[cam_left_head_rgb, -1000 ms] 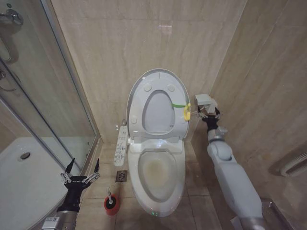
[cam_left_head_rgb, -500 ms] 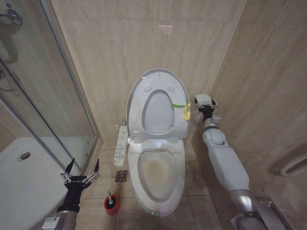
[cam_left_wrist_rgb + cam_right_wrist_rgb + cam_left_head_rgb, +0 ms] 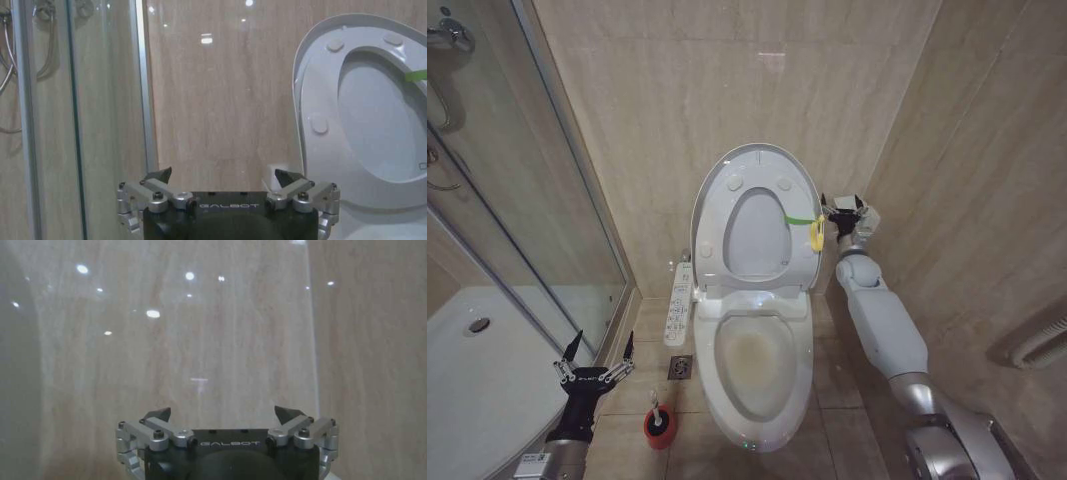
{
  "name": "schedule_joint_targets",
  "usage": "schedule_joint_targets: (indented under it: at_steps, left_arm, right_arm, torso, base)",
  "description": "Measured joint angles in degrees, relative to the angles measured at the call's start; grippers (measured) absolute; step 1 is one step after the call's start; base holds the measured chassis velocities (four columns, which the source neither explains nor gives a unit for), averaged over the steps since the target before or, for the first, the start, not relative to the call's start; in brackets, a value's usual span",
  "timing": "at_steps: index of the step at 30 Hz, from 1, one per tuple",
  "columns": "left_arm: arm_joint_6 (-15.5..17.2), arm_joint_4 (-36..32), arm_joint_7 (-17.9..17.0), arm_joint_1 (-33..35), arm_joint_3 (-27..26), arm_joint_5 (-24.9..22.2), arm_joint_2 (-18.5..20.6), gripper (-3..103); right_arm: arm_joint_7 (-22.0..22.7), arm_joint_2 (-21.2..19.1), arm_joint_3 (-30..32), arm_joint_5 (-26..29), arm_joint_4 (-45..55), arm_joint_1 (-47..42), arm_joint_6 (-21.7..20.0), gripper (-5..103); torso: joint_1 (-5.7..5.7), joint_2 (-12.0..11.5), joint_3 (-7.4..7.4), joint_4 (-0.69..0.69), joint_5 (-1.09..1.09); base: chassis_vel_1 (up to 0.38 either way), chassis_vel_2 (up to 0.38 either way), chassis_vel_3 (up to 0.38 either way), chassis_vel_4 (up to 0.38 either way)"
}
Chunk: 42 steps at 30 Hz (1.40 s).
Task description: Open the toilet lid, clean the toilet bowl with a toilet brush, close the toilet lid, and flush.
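Note:
The toilet lid (image 3: 757,215) stands upright against the back wall, with a green strip and a yellow loop (image 3: 816,233) on its right edge. Below it the toilet bowl (image 3: 752,365) lies uncovered, yellowish stains on its inner surface. My right gripper (image 3: 840,207) is open, raised just right of the yellow loop; in the right wrist view it (image 3: 223,415) faces bare wall tile. The toilet brush (image 3: 656,413) stands in its red cup on the floor left of the bowl. My left gripper (image 3: 595,355) hangs open, low, just left of the brush. The left wrist view shows it (image 3: 223,177) and the lid (image 3: 320,125).
A glass shower screen (image 3: 527,200) and white shower tray (image 3: 477,370) take up the left side. A white control panel (image 3: 679,303) sticks out left of the toilet, above a floor drain (image 3: 680,368). Tiled walls close in at the back and right.
My right arm has swung left, bringing its gripper closer to the lid's right edge and the yellow loop. The left arm and the brush have not moved.

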Motion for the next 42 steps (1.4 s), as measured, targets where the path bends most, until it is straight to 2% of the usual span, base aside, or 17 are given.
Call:
schedule_joint_targets:
  at_steps: [9,22,25,35,42]
  left_arm:
    - [0.0,0.0,0.0,0.0,0.0,0.0,0.0,100]
    - [0.0,0.0,0.0,0.0,0.0,0.0,0.0,100]
    - [0.0,0.0,0.0,0.0,0.0,0.0,0.0,100]
    - [0.0,0.0,0.0,0.0,0.0,0.0,0.0,100]
    - [0.0,0.0,0.01,0.0,0.0,0.0,0.0,100]
  right_arm:
    - [0.96,-1.03,-3.84,1.65,3.5,-0.9,-1.79,100]
    - [1.56,-5.98,-7.78,4.89,10.25,-5.67,-3.5,100]
    - [1.63,-7.62,-8.56,7.1,13.28,-7.69,-4.43,100]
    - [1.58,-11.73,-7.36,9.59,21.12,-14.43,-5.17,100]
    - [1.46,-14.29,-4.86,10.54,26.86,-23.25,-4.87,100]
  torso:
    - [0.0,0.01,0.0,0.0,0.01]
    - [0.0,0.01,0.0,-0.02,0.01]
    - [0.0,0.01,0.0,-0.02,0.01]
    - [0.0,0.01,-0.01,0.01,0.01]
    - [0.0,0.01,-0.01,-0.01,0.01]
  base:
    - [0.0,0.0,0.0,0.0]
    - [0.0,0.0,0.0,0.0]
    - [0.0,0.0,0.0,0.0]
    - [0.0,0.0,0.0,0.0]
    - [0.0,0.0,0.0,0.0]
